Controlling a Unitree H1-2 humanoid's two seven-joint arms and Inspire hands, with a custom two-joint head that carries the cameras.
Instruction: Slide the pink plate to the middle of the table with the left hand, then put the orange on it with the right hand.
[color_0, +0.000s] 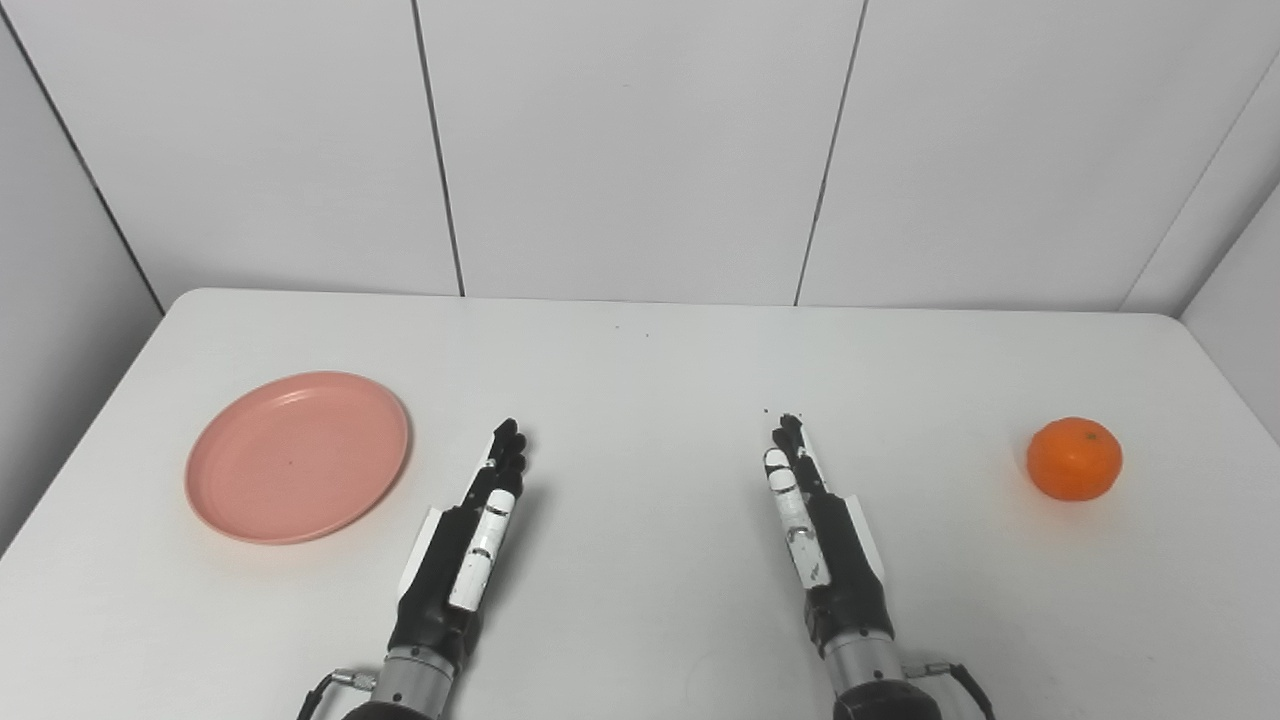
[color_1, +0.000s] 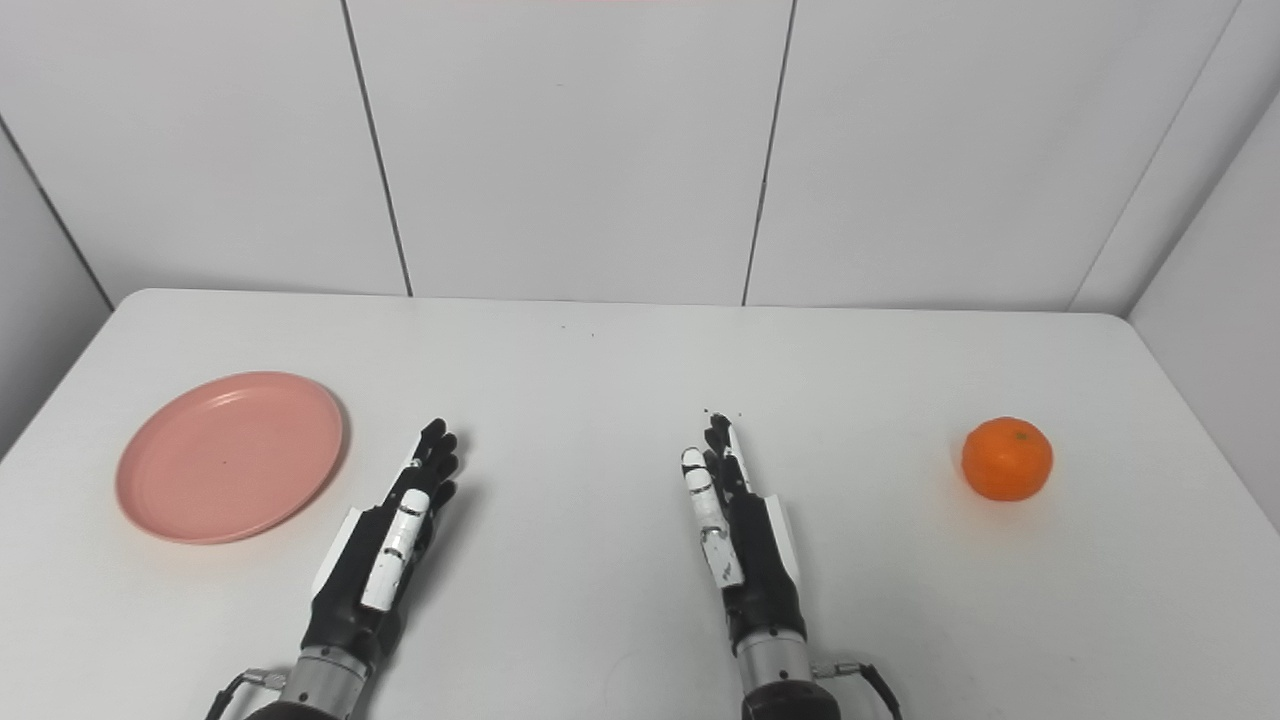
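Pink plate (color_0: 297, 457) at left, orange (color_0: 1074, 458) at right on the surface (color_0: 640, 360); left hand (color_0: 465, 540) and right hand (color_0: 820, 530) between them, fingers extended, grasping nothing.

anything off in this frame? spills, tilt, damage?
Nothing stands out. The pink plate lies flat and empty at the table's left, the orange sits intact at the right, and the left hand and right hand are open, holding nothing.

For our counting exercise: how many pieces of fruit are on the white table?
1. A round orange fruit sits on the table's right side, beyond the right hand, untouched. Nothing in view could hide another.
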